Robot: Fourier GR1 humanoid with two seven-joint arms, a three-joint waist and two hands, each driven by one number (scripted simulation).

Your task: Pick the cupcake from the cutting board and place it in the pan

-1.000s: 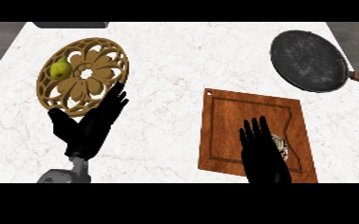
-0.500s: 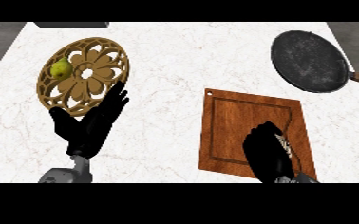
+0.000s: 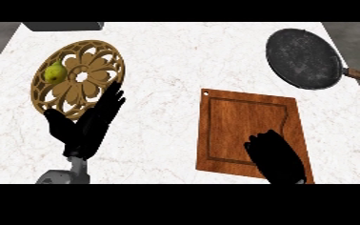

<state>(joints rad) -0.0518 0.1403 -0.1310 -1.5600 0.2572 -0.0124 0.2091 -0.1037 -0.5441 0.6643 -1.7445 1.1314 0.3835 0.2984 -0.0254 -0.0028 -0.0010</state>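
In the head view, the wooden cutting board (image 3: 249,131) lay on the white marble counter (image 3: 175,62). The right hand (image 3: 276,158) covered the board's near right corner, its fingers curled downward; whether they closed on anything could not be told. The cupcake was hidden, nowhere visible on the board or elsewhere. The dark pan (image 3: 304,58) sat beyond the board, up and to its right, well apart from it, with nothing inside. Far to the board's left, the left hand (image 3: 90,124) rested with its fingers straight and spread, their tips overlapping the near edge of a carved wooden trivet (image 3: 77,78). A yellow-green pear (image 3: 54,72) lay on the trivet's left part.
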